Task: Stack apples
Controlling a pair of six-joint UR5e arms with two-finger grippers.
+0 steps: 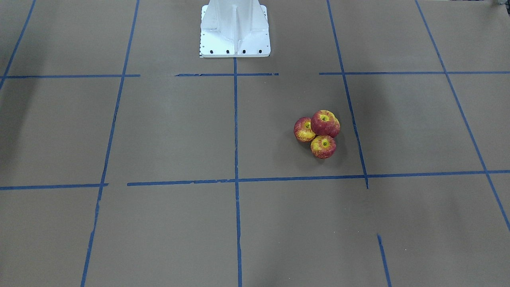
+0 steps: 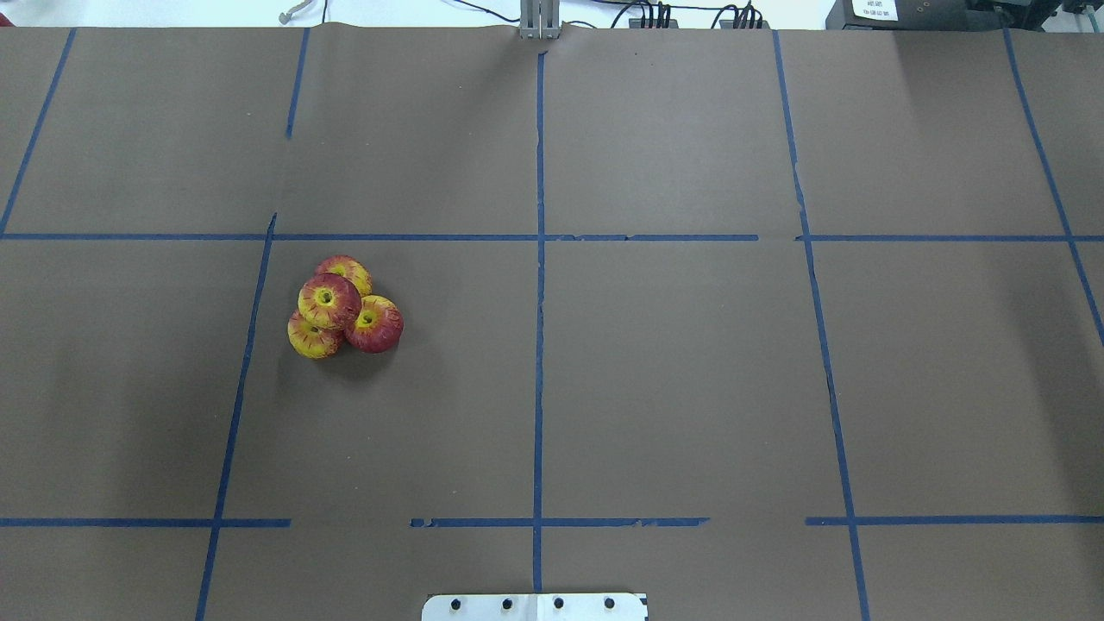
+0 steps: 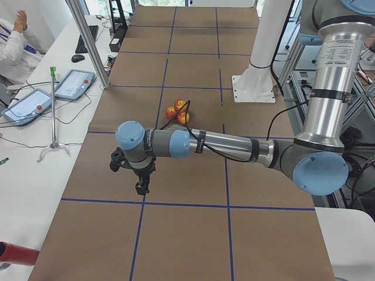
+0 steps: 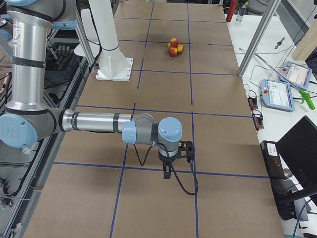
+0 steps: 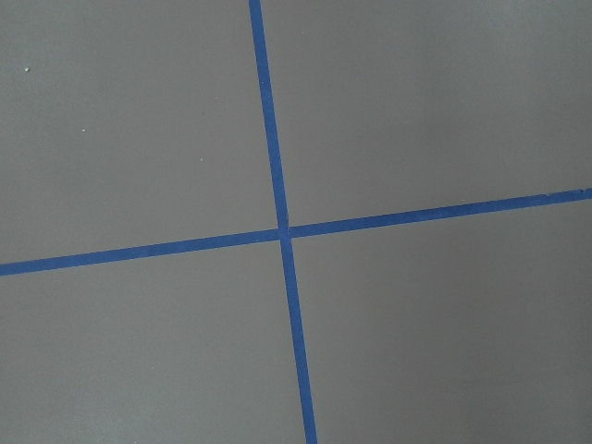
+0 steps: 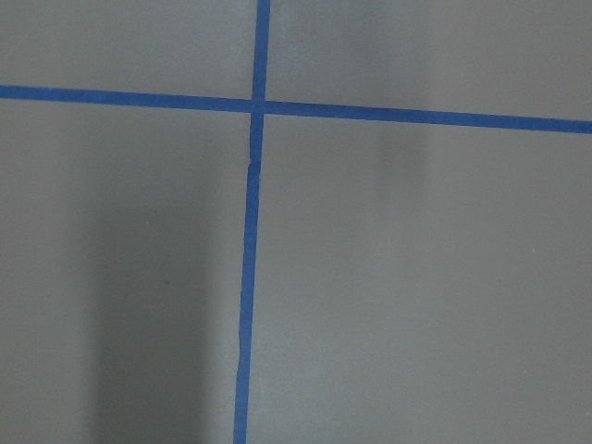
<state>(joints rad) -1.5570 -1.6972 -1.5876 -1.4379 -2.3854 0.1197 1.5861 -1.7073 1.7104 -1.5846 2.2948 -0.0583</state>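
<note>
Nearest, the left gripper [image 3: 140, 186] hangs over bare table [image 3: 193, 234], well apart from the apples [image 2: 342, 306]; the right gripper [image 4: 168, 171] does likewise. Whether either pincer is apart or together, I cannot tell. Three apples touch on the robot's left side, with the fourth on top. The stack looks done, so any further move should steer wide of it.

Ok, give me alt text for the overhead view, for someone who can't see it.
Four red and yellow apples sit in a tight pile, one resting on three, left of centre on a brown table marked with blue tape lines. No robot arm is in view, only a white base plate at the bottom edge.
</note>
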